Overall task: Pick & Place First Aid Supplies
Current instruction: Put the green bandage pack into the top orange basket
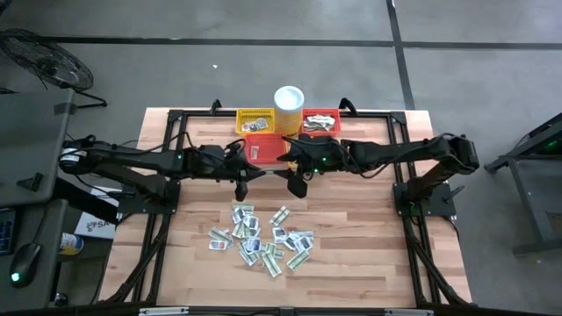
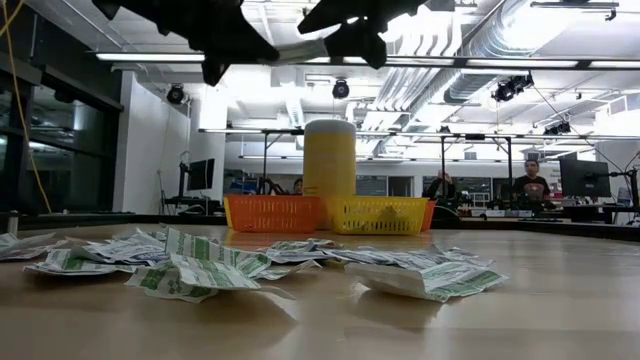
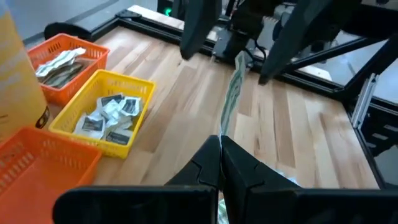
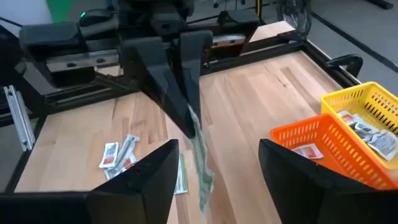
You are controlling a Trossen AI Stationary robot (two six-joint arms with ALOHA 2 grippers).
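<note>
Now the left gripper (image 4: 186, 118) is pinched shut on a limp green-and-white sachet (image 4: 200, 163) hanging mid-air, while the right gripper (image 3: 249, 53) stands with fingers wide apart, just clear of it. Looks like a handover; next, the right arm must carry it to the orange mesh basket (image 1: 263, 147) nearby. Flat crinkly packets (image 1: 262, 239) lie scattered well short of that basket.

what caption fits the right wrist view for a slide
Left gripper shut on a green-printed packet, hanging between the open right gripper fingers.
</note>
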